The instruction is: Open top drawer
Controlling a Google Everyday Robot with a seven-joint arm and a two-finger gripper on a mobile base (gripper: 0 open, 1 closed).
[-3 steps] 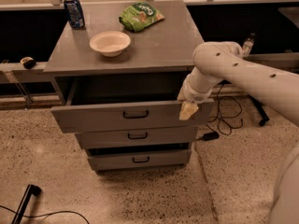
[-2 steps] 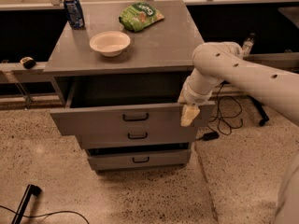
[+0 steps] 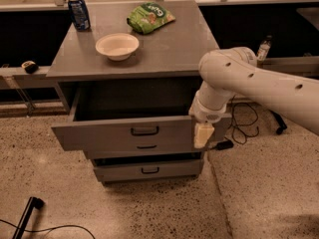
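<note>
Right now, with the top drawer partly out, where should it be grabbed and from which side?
Grip the small black loop handle at the centre of the top drawer's flat front, coming straight in from the front. It alone stands proud of the face, and a central pull should keep the box square. The gripper hangs at the front's right end, off the handle.

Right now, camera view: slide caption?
Top drawer open, gripper at its front's right end; bowl, can, bag on cabinet.
</note>
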